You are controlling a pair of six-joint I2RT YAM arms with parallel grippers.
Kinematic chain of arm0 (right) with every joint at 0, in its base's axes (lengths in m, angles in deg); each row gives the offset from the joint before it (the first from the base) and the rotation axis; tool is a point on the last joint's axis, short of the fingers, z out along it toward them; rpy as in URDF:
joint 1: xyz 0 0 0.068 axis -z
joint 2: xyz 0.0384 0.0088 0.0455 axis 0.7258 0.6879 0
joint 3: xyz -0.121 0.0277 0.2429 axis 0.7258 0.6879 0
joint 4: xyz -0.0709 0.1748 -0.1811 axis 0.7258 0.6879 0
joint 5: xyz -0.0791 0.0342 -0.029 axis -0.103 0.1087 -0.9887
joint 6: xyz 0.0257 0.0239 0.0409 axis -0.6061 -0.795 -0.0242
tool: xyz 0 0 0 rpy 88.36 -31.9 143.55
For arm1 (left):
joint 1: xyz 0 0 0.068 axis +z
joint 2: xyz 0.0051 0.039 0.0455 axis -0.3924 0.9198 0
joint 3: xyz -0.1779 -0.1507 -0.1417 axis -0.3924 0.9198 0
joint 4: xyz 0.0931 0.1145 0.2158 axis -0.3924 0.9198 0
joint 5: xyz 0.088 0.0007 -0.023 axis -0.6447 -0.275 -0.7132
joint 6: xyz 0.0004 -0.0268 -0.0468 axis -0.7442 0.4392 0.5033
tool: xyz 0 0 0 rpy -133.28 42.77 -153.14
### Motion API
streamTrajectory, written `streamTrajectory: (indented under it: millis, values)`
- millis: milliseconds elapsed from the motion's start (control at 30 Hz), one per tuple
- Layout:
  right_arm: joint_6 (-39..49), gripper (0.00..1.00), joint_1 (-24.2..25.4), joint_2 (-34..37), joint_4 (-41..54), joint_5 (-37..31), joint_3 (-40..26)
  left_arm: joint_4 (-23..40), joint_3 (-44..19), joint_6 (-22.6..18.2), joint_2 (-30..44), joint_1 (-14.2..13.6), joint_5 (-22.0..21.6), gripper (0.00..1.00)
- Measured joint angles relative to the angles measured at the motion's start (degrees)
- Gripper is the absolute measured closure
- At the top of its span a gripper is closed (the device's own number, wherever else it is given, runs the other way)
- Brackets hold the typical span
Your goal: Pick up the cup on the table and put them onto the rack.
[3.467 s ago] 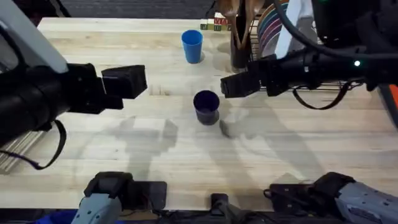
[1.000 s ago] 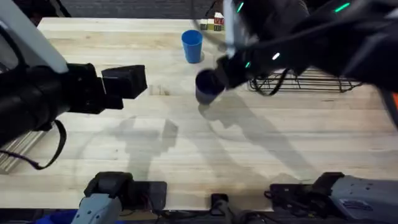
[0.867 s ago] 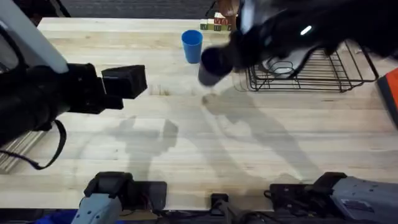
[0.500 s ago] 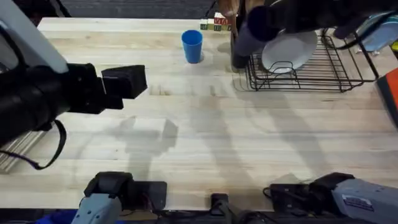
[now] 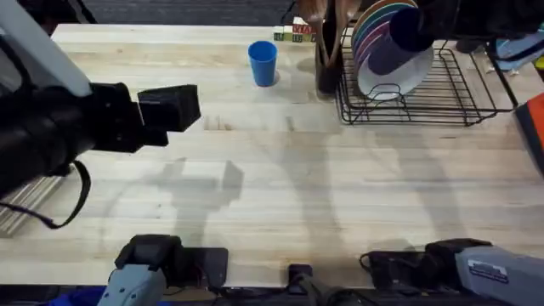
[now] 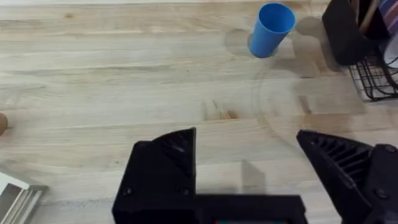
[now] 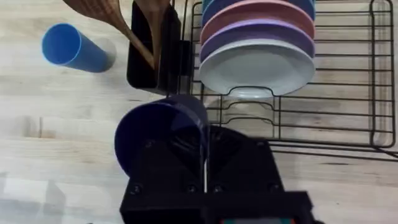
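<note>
A dark blue cup [image 7: 158, 138] hangs in the air, and my right gripper [image 7: 203, 158] is shut on its rim. In the overhead view this dark blue cup [image 5: 393, 41] is over the far-left part of the black wire rack [image 5: 450, 102], over the upright plates [image 5: 387, 72]. A light blue cup [image 5: 263, 63] stands upright on the table to the left of the rack, and it also lies ahead of the left wrist camera as the light blue cup [image 6: 270, 29]. My left gripper [image 6: 249, 155] hovers open and empty over the left half of the table.
A black utensil holder [image 5: 327, 64] with wooden spoons stands against the rack's left end. Several coloured plates [image 7: 258, 46] fill the rack's left rows; its wire base [image 7: 348, 93] to the right is bare. Small blocks [image 5: 293, 32] sit at the far edge.
My right gripper has lifted the dark blue cup from the table's middle and carried it up and to the right, over the rack. The left arm has not moved.
</note>
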Motion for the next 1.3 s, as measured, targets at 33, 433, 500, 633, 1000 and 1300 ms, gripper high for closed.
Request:
streamTrajectory:
  millis: [33,433,500,633,1000,1300]
  values:
    - [0.0,0.97,0.02,0.0,0.03,0.0,0.0,0.01,0.0,0.0,0.0,0.0,0.0,0.007]
    - [0.02,0.969,0.02,9.08,1.17,0.02,-0.04,0.02,0.0,0.0,-0.02,0.0,0.0,0.007]
    - [0.02,0.969,0.02,10.56,1.23,0.02,-0.04,0.0,0.0,0.0,-0.02,0.0,0.0,0.007]
    - [0.02,0.969,0.02,13.13,1.22,0.02,-0.04,0.02,0.0,0.0,-0.02,0.0,0.0,0.007]
    - [0.0,0.969,0.02,19.35,1.14,0.02,-0.04,0.02,0.0,0.0,-0.02,0.0,0.0,0.007]
    - [0.0,0.967,-0.76,22.43,0.36,0.02,-0.04,0.02,0.0,0.0,-0.02,0.0,0.0,0.007]
